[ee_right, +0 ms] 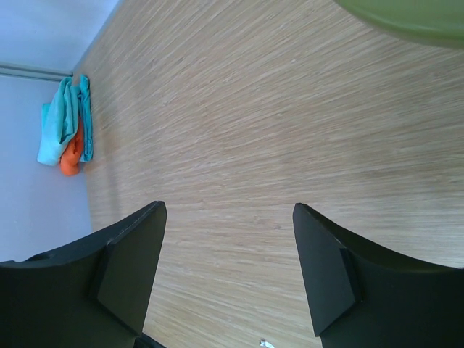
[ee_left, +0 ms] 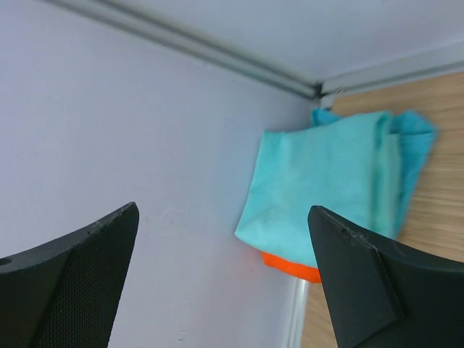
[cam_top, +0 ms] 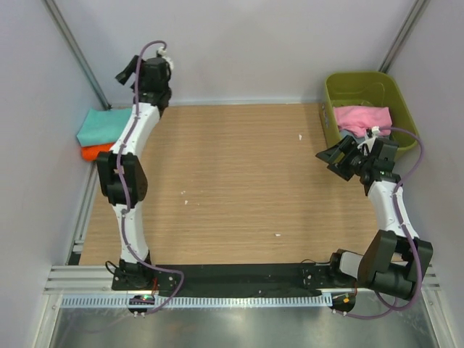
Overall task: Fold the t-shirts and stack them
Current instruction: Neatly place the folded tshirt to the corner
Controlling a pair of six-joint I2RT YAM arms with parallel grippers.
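Note:
A folded teal t-shirt [cam_top: 101, 125] lies on a bright orange t-shirt [cam_top: 93, 152] at the table's far left edge, against the wall. Both also show in the left wrist view, teal [ee_left: 326, 181] over orange [ee_left: 290, 264], and small in the right wrist view, teal [ee_right: 61, 127] and orange [ee_right: 70, 161]. A pink t-shirt [cam_top: 362, 117] lies crumpled in the olive bin [cam_top: 370, 81]. A pale blue t-shirt shows under it. My left gripper [cam_top: 125, 72] [ee_left: 223, 210] is open and empty, raised near the back wall above the stack. My right gripper [cam_top: 332, 159] [ee_right: 229, 206] is open and empty over bare wood, just left of the bin.
The olive-green bin stands at the back right corner; its rim shows in the right wrist view [ee_right: 406, 18]. Grey walls and metal rails close in the wooden table [cam_top: 232, 181] on the left, back and right. Small white specks [cam_top: 277, 234] lie on the wood.

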